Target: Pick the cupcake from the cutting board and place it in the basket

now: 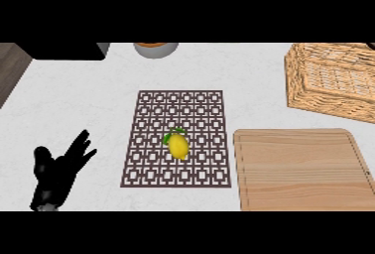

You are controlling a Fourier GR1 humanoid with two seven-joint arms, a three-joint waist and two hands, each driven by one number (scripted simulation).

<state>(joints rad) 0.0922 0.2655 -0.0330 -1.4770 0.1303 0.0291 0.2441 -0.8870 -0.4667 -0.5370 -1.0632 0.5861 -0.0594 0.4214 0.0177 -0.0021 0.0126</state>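
Note:
The wooden cutting board lies at the lower right with nothing showing on its top. I see no cupcake anywhere in the head view. The wicker basket stands at the upper right, partly cut off by the edge. My left hand is at the lower left over the white counter, fingers straight and spread, holding nothing. My right hand does not show.
A brown patterned mat lies mid-counter with a yellow lemon on it. A grey bowl with something orange sits at the top edge. A dark block fills the upper left corner.

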